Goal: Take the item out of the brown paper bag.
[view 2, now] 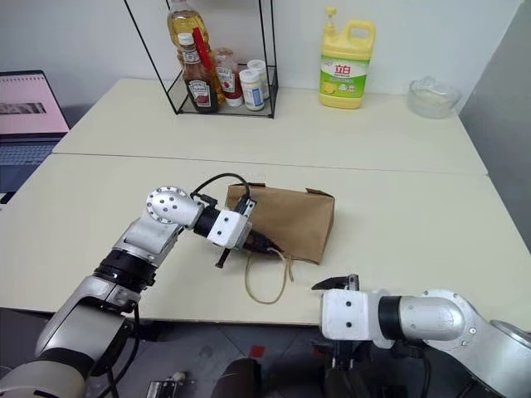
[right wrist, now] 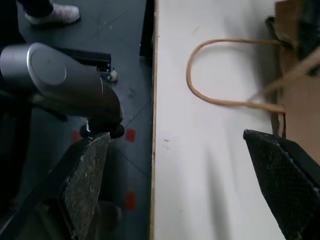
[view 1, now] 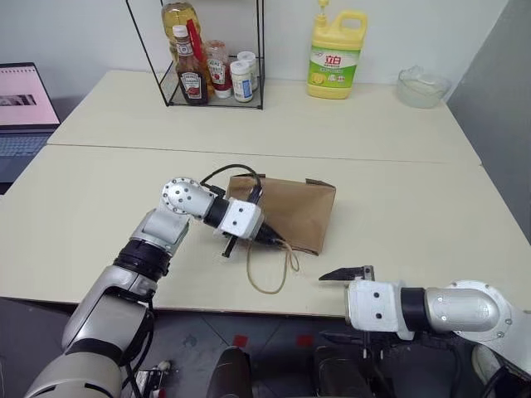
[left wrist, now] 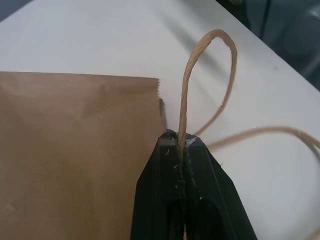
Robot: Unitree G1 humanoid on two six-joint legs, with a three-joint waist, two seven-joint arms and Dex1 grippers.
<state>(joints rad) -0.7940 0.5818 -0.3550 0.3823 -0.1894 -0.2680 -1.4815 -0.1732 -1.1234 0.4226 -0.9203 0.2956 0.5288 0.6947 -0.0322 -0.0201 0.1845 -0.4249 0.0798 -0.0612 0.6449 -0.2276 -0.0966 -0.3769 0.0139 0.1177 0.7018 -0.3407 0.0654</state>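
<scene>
Right end effector [view 1: 344, 273] sits closest to cam, at near edge of table [view 1: 415, 224], fingers spread wide w/ nothing between them; wrist view has one finger over the floor, the other over the tabletop, pointing toward the bag's handles. Not touching the bag.

Left end effector [left wrist: 182, 150] pressed together, pinching one twisted-paper handle [left wrist: 192, 80] of the brown paper bag [view 1: 294, 211] right at the bag's near-left corner. Handle strand runs up between the fingertips and loops above them. 2nd handle loop [view 1: 270, 269] lies slack on the table, trailing toward the near edge.

Bag lies on its side mid-table, zigzag mouth edge toward the left end effector. Item not visible; can't tell if it's inside.

Further out: wire rack [view 1: 211, 54] at back of table w/ ketchup bottle [view 1: 191, 79], oil bottle and small white jars. Yellow detergent jug [view 1: 336, 54] to the right of the rack, clear glass bowl [view 1: 423, 87] at far right corner. Laptop [view 1: 25, 112] on the far left, screen lit.
</scene>
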